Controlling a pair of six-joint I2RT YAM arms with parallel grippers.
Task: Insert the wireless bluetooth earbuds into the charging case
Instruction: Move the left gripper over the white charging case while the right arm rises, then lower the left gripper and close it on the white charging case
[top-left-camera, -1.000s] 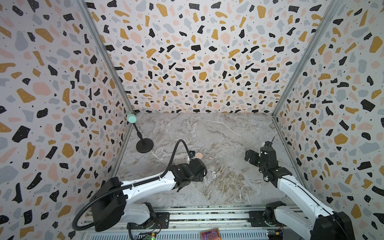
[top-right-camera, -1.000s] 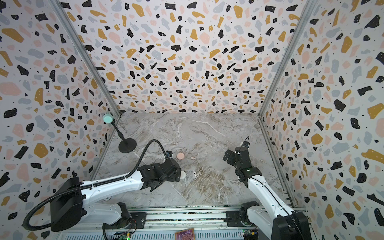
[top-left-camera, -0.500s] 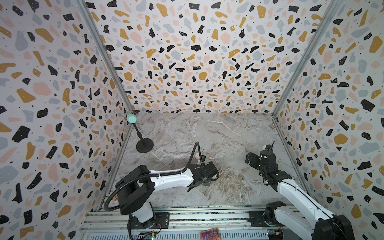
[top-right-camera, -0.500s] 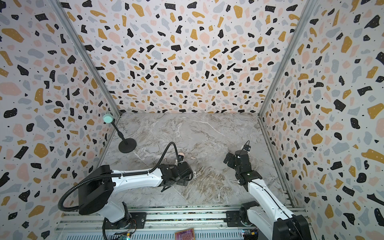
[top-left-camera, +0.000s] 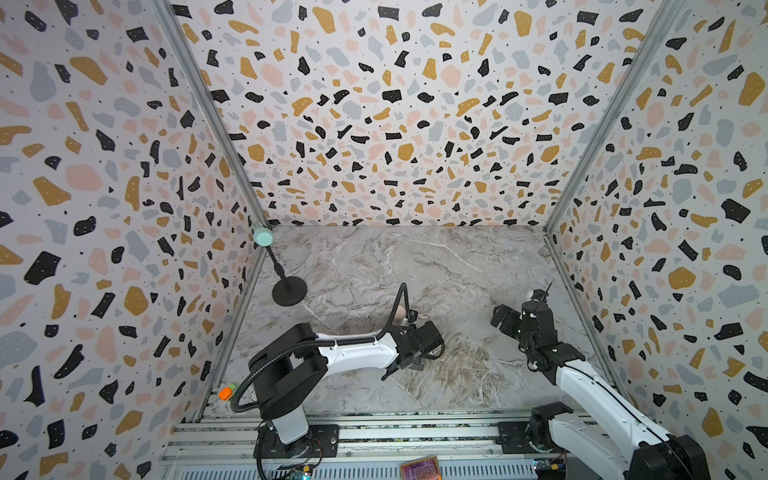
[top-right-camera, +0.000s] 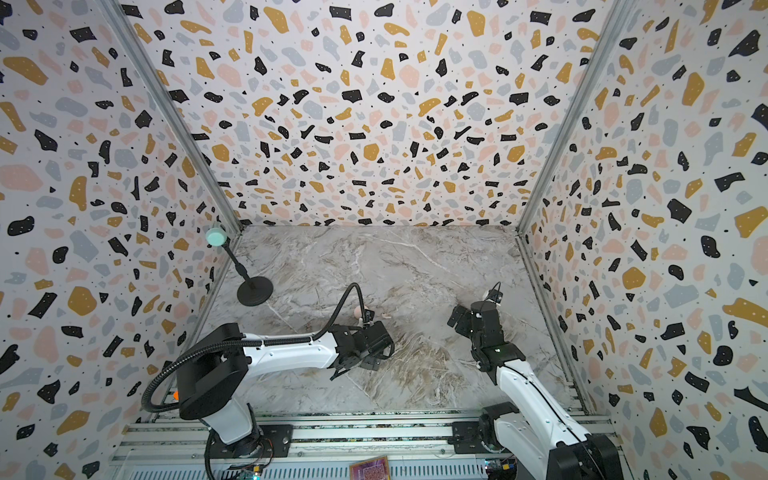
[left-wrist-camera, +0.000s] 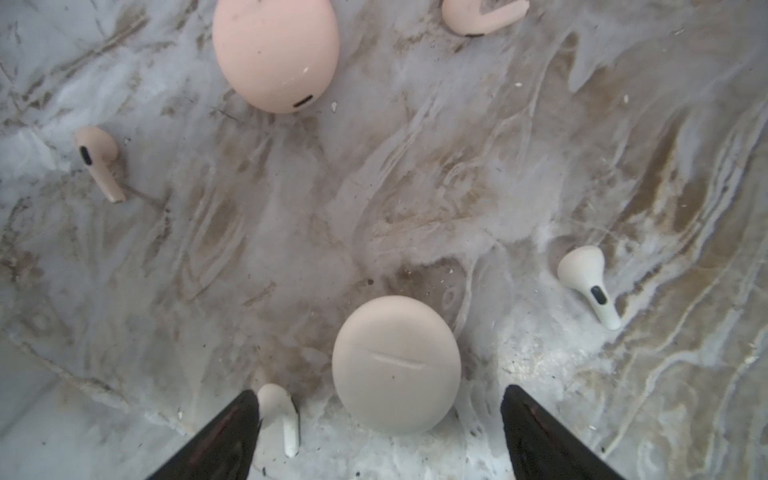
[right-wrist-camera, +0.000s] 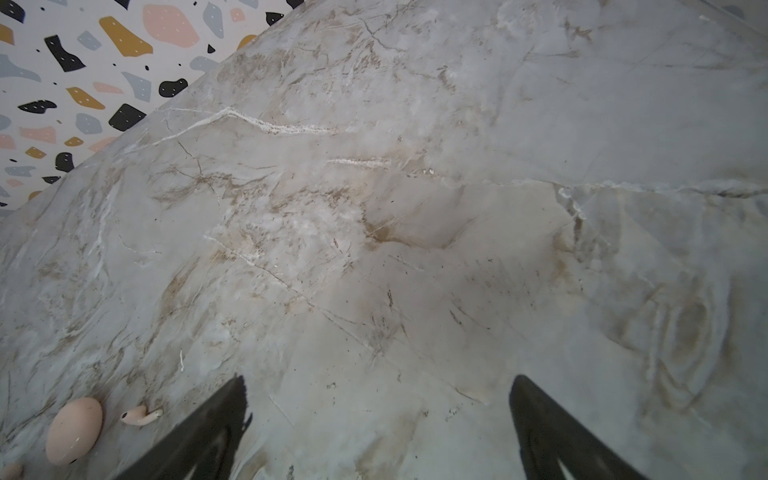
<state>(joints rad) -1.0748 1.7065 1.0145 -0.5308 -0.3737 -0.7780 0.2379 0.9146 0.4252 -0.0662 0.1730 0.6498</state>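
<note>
Progress: earbuds (left-wrist-camera: 590, 282) all out, pink case (left-wrist-camera: 274, 54) looks shut
Left gripper (left-wrist-camera: 381, 390): wide, shut white case (left-wrist-camera: 396, 357) between jaws
Right gripper (right-wrist-camera: 380, 377): wide, empty

The left gripper (left-wrist-camera: 380, 392) hangs over the marble tabletop (left-wrist-camera: 291, 232), its black fingers spread wide. The closed white case (left-wrist-camera: 397, 365) lies between their tips, touching neither. One white earbud (left-wrist-camera: 280, 415) lies just left of it, against the left fingertip; a second white earbud (left-wrist-camera: 588, 282) lies to its right. Farther off lie the closed pink case (left-wrist-camera: 276, 54), a pink earbud (left-wrist-camera: 97, 158) to its left and another pink earbud (left-wrist-camera: 478, 16) to its right.
</note>
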